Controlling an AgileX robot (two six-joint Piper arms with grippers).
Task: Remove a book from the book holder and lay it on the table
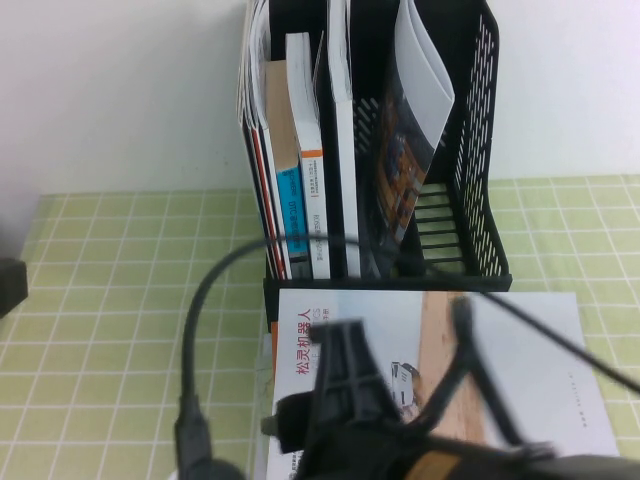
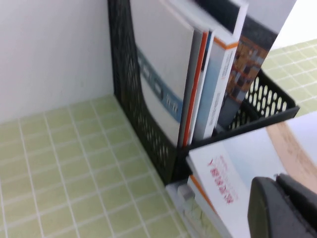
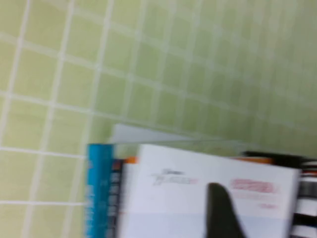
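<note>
A black robot arm fills the bottom centre of the high view, its gripper over the near edge of the book [image 1: 520, 375]. This is the right arm. In the left wrist view, the left gripper [image 2: 282, 208] shows as a dark, rounded, matte shape at the lower corner, right over the white cover; its fingers are closed. In the right wrist view, the right gripper [image 3: 223, 210] appears as a single dark finger [image 3: 220, 208] lying across the white cover near the red title; the gripper is partly open.

The book is a thin, large white booklet lying flat, cover up, just in front of the book holder [image 1: 480, 150]. Its cover carries a tan sandy band, a tiny white vehicle and a red Chinese title. It seems to rest on other printed matter: a blue spine [image 3: 96, 193] and an orange edge show beneath it.

The book holder is a tall black plastic rack with perforated mesh sides, upright slots and a low front lip touching the booklet's far edge. Inside stand a white orange-edged book [image 1: 308, 160], other thin volumes, and a floppy magazine [image 1: 405, 170] with a dark colourful cover that curls over in the rightmost slot.

The table [image 1: 120, 300] is covered in smooth light yellow-green cloth with a grid of thin white lines. A black cable [image 1: 200, 330] loops above it.
</note>
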